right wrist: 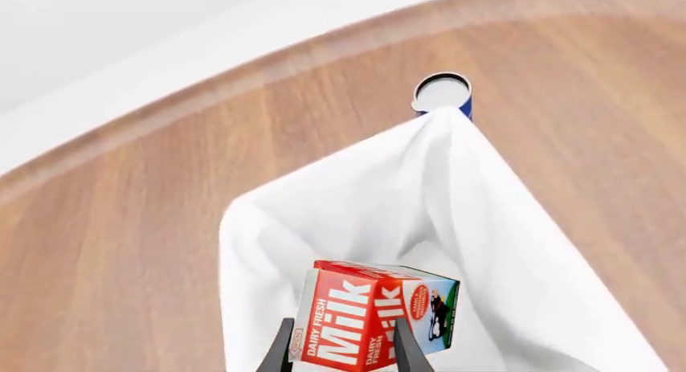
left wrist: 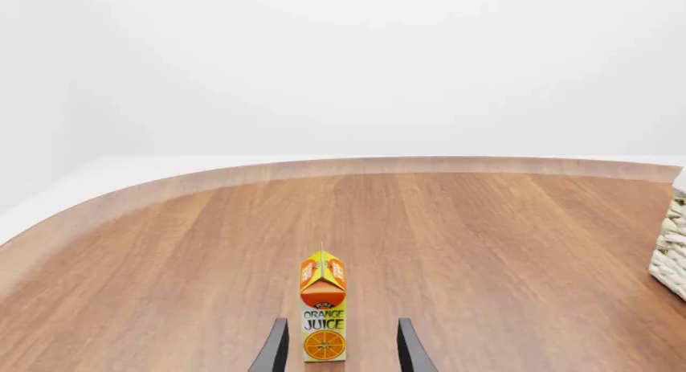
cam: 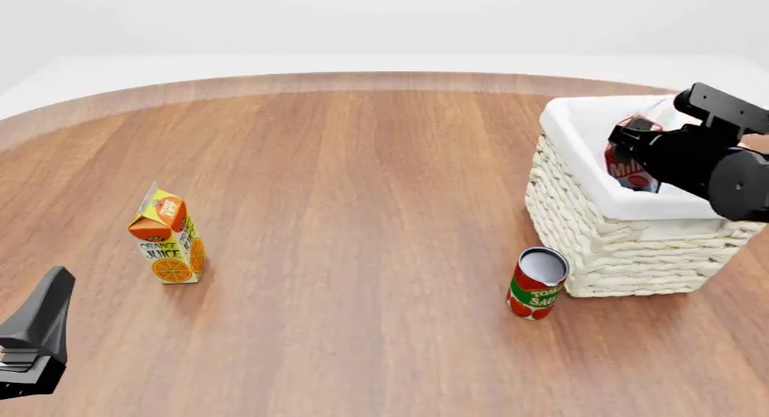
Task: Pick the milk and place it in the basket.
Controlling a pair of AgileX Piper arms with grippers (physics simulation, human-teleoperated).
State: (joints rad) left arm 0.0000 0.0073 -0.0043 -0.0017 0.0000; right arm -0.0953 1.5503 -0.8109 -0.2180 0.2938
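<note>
Nearly done: milk [right wrist: 370,324] clamped in right pincer [right wrist: 340,352], inside basket [cam: 625,246]; only release left. Left pincer [left wrist: 340,352] parted, empty.

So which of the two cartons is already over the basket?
The milk, red-topped, held in the right tool over the basket; the orange juice carton stands on the table.

Upright orange juice carton [cam: 167,247], tomato sauce can [cam: 536,283], wooden table [cam: 360,183]

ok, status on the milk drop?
Right tool shut on milk, over the basket. Left tool open, idle by juice carton. Nothing blocking.
</note>
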